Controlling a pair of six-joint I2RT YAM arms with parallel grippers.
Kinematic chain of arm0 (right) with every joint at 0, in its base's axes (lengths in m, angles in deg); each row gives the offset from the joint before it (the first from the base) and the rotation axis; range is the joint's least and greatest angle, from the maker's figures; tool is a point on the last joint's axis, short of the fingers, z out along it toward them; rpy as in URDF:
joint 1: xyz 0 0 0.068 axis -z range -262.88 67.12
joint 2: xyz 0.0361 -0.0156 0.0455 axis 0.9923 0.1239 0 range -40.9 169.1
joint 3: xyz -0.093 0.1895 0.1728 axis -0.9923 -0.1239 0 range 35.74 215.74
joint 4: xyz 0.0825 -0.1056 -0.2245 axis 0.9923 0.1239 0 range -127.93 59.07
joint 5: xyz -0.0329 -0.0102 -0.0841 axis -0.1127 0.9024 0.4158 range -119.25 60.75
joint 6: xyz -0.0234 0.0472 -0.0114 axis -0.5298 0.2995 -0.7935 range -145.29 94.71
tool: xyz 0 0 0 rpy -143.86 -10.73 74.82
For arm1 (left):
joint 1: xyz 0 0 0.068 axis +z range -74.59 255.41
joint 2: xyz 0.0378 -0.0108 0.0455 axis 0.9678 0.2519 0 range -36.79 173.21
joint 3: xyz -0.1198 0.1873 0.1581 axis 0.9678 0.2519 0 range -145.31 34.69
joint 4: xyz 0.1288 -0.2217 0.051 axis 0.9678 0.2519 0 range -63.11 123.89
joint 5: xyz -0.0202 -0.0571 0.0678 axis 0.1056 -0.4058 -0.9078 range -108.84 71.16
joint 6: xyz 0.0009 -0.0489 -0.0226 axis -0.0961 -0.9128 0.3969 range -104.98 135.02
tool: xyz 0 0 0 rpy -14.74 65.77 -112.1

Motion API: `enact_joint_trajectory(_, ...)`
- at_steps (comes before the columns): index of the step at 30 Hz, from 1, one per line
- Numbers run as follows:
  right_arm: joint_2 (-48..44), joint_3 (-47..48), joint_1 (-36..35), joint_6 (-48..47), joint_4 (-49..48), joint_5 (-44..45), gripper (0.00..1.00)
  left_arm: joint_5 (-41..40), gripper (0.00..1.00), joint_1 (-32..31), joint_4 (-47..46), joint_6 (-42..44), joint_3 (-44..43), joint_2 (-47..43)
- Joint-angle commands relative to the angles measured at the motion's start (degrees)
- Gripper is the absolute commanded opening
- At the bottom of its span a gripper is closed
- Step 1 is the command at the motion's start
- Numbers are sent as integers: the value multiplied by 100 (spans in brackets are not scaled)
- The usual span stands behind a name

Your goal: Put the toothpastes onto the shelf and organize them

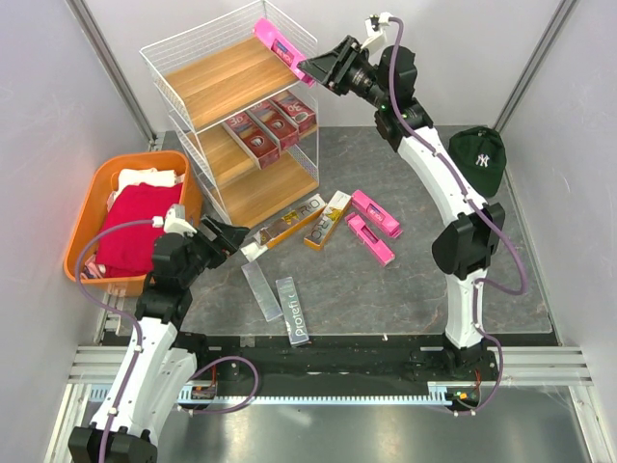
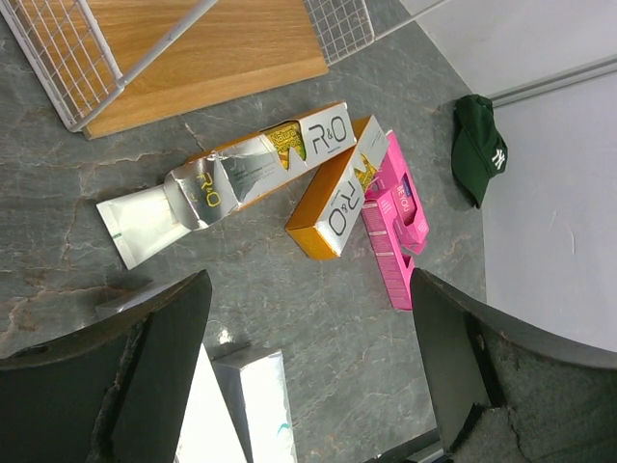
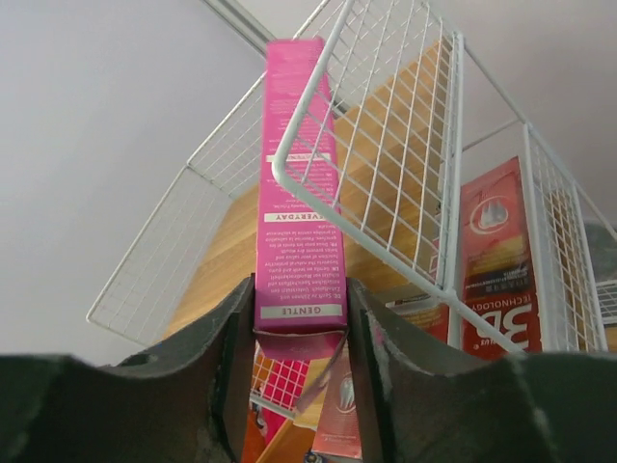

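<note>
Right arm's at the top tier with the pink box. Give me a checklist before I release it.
1. Grip: right gripper clamps the pink toothpaste box by its end: ok.
2. Box fully inside the shelf rim: it crosses the corner wire: not ok.
3. Top board bare for landing: ok.
4. Box resting on that board: cannot tell.
5. Left gripper open by the R&O boxes, clear of the top tier: ok.
</note>
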Motion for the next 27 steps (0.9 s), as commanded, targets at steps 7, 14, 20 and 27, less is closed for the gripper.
enact_joint_trajectory(7,-704,-987,-20,-132,-294,543,98,76,90,46,-28,191,35,74)
enact_joint_trajectory(14,-1240,-1734,-11,-299,-408,693,98,207,90,46,-125,226,27,267)
enact_joint_trajectory(20,-1583,-2217,-3,-316,-706,658,98,243,90,46,-160,305,9,268)
enact_joint_trajectory(27,-2198,-3026,-3,-395,-813,605,98,295,91,46,-160,446,-88,311)
